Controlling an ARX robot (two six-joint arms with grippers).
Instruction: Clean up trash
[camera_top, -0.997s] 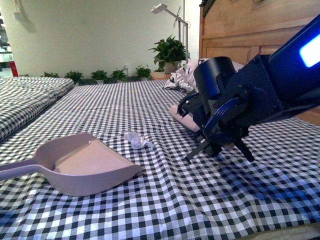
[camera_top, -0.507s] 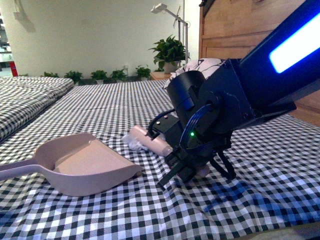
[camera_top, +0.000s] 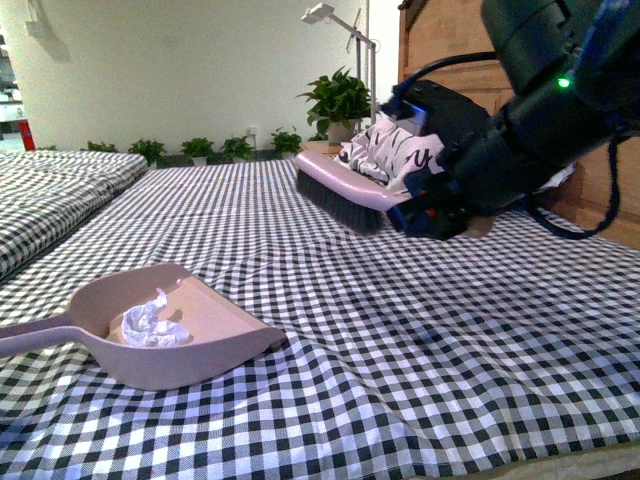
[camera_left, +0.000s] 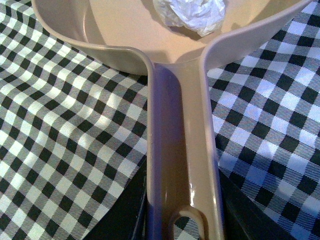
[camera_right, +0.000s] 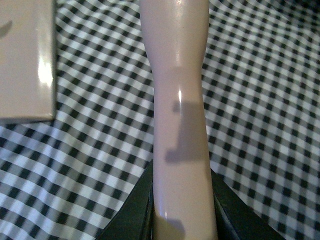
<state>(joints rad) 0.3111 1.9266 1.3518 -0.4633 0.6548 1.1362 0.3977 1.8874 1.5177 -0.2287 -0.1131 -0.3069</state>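
The trash (camera_top: 152, 322), a crumpled whitish translucent wad, is seen lying inside the pan of the pinkish-beige dustpan (camera_top: 215, 330), near its rear wall; in the front view it sits at about 8 o'clock from the centre. In the left wrist view the same wad (camera_left: 192, 14) is shown resting in the pan just beyond the point where the handle (camera_left: 181, 150) joins it. The handle is flanked closely on both sides by the dark fingers of the left gripper (camera_left: 182, 220), which is clamped on it. The dustpan rests on a black-and-white checked cloth (camera_top: 400, 350).

A hand brush (camera_top: 345, 190), pinkish with dark bristles, is held above the cloth at about 1 o'clock in the front view, well apart from the dustpan, bristles pointing down. Its pinkish handle (camera_right: 180, 115) is shown in the right wrist view pinched between the dark fingers of the right gripper (camera_right: 181, 210). A pale flat rectangular object (camera_right: 25, 60) is visible at the edge of that view; what it is cannot be told.
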